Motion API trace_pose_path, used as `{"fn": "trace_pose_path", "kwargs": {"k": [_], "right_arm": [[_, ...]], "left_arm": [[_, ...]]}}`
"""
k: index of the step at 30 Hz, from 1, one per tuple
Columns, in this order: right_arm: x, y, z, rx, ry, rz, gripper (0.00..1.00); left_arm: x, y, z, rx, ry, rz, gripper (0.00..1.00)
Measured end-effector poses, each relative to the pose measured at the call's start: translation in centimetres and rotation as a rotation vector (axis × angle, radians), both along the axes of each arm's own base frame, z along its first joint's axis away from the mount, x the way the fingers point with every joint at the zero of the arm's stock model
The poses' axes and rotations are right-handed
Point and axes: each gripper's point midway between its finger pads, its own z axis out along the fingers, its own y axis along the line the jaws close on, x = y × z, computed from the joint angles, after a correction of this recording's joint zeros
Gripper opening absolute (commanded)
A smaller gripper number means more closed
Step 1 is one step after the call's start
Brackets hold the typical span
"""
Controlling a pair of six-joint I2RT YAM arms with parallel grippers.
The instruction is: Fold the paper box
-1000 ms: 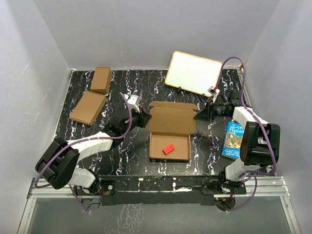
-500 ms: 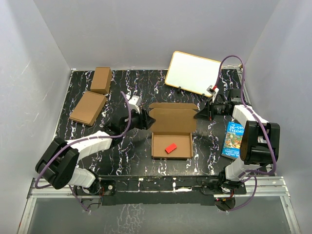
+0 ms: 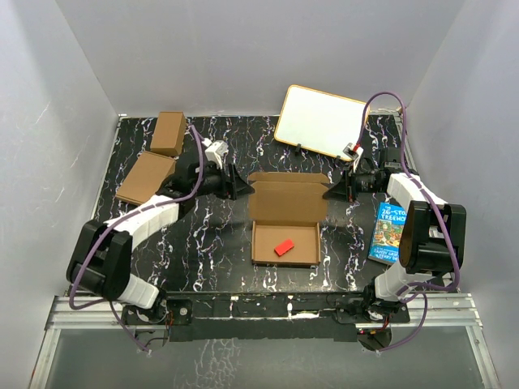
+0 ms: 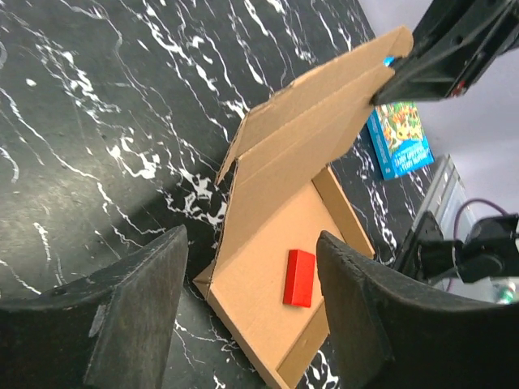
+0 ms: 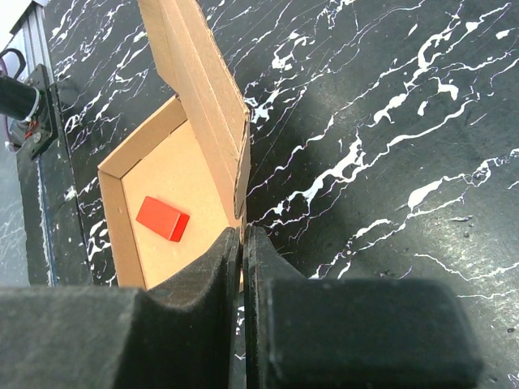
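The paper box (image 3: 284, 243) lies mid-table as a shallow brown tray with its lid (image 3: 285, 198) raised at the back. A red block (image 3: 283, 247) rests inside the tray. My left gripper (image 3: 236, 188) hangs open just left of the lid, touching nothing; in the left wrist view its fingers (image 4: 138, 316) frame the paper box (image 4: 268, 284) and the red block (image 4: 298, 277). My right gripper (image 3: 328, 192) is shut on the lid's right edge; in the right wrist view the right gripper (image 5: 243, 237) pinches the thin cardboard of the lid (image 5: 203, 89).
Two brown cartons (image 3: 168, 132) (image 3: 146, 179) sit at the back left. A whiteboard (image 3: 322, 121) leans at the back right. A blue book (image 3: 392, 231) lies by the right arm's base, and is also seen in the left wrist view (image 4: 401, 146).
My left gripper has opened and let go of the lid's left corner. The right gripper has stayed shut on the lid's right edge.
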Motion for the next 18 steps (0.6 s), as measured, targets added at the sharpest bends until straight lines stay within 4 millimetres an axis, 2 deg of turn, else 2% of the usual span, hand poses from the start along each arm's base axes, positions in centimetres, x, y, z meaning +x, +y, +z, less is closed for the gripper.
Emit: {"fn": "trace_pose_path", "kwargs": {"k": [5, 7, 13, 18], "right_arm": [[-0.2, 0.0, 0.0, 0.001, 0.007, 0.002, 0.08], [-0.2, 0.0, 0.0, 0.001, 0.009, 0.002, 0.08], [-0.2, 0.0, 0.0, 0.002, 0.009, 0.004, 0.08], [-0.2, 0.1, 0.0, 0.003, 0.008, 0.004, 0.08]], "left_arm": [[-0.4, -0.7, -2.1, 0.009, 0.080, -0.057, 0.51], [-0.3, -0.8, -2.7, 0.020, 0.103, -0.067, 0.42], [0.6, -1.4, -2.6, 0.023, 0.103, -0.087, 0.34], [0.7, -1.7, -2.6, 0.016, 0.106, -0.103, 0.11]]}}
